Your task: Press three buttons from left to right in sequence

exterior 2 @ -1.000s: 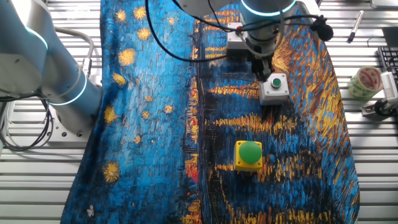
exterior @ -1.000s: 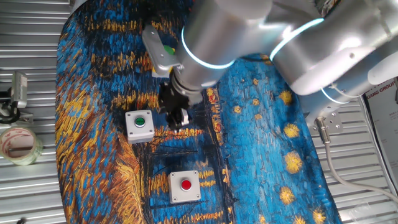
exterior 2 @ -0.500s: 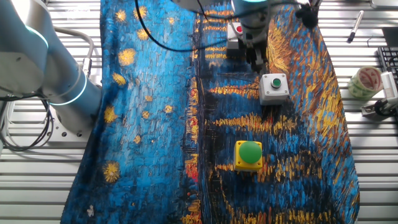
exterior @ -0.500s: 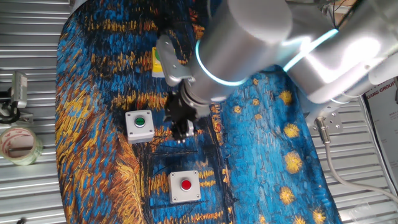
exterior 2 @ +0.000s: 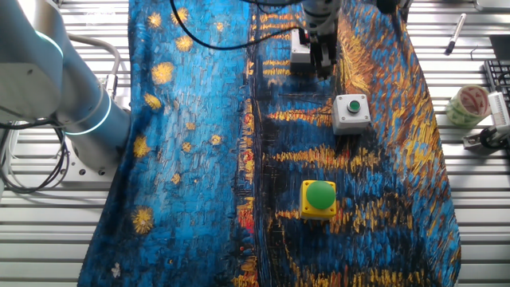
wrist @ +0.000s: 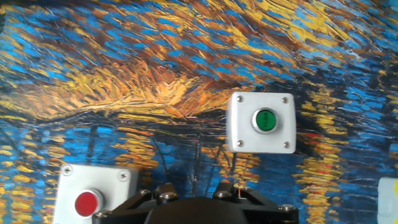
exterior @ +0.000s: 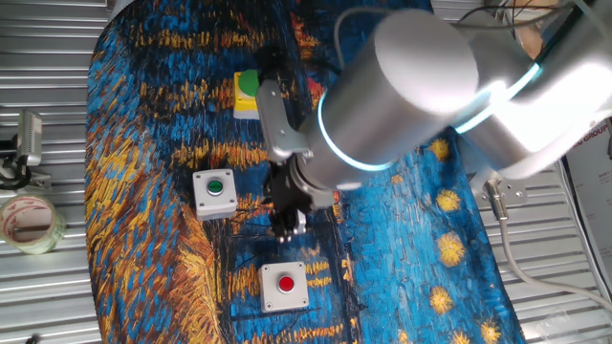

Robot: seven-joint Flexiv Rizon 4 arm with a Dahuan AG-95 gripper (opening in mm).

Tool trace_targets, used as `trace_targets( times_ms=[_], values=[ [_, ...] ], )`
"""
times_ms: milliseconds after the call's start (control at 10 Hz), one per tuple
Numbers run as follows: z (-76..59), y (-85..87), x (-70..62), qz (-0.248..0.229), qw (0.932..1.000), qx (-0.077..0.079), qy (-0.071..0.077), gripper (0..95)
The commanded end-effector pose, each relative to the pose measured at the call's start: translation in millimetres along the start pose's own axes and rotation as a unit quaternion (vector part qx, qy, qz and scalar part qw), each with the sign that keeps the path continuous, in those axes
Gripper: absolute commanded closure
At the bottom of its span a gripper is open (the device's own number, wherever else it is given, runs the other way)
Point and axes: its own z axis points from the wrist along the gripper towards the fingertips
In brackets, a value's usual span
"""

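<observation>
In one fixed view we see the gripper (exterior: 290,223) hanging above the painted cloth (exterior: 143,115), between the grey-white box with the small green button (exterior: 215,191) and the grey-white box with the small red button (exterior: 285,285); the yellow box with the green dome (exterior: 247,93) lies beyond the green-button box, partly hidden by the arm. All three boxes are square, so none shows a long axis, and each button faces straight up from the cloth. A roll of tape (exterior: 29,222) sits off the cloth, on the far side of the green-button box from the gripper. In the other fixed view the gripper (exterior 2: 323,57) covers most of the red-button box (exterior 2: 299,49), while the green-button box (exterior 2: 351,112) and the yellow box (exterior 2: 319,198) show in full, the latter nearest the camera. In the hand view the gripper's dark base and parts of its two fingers show at the bottom edge; the green-button box (wrist: 260,122) lies ahead and the red-button box (wrist: 94,195) sits just beside the base. The fingers are partly apart.
</observation>
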Motion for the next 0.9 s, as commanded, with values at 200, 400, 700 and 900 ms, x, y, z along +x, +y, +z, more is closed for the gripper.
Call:
trace_targets(
  times_ms=[200,400,700,900],
  values=[
    [0.3,8.6,1.2,0.006,1.0,0.001,-0.001,57.0],
    [0.4,15.2,1.7,0.011,0.9999,0.001,0.0,57.0],
    [-0.2,16.2,3.1,0.006,1.0,0.0,0.001,57.0],
    [-0.3,16.1,3.2,0.003,1.0,-0.001,0.002,57.0]
  ],
)
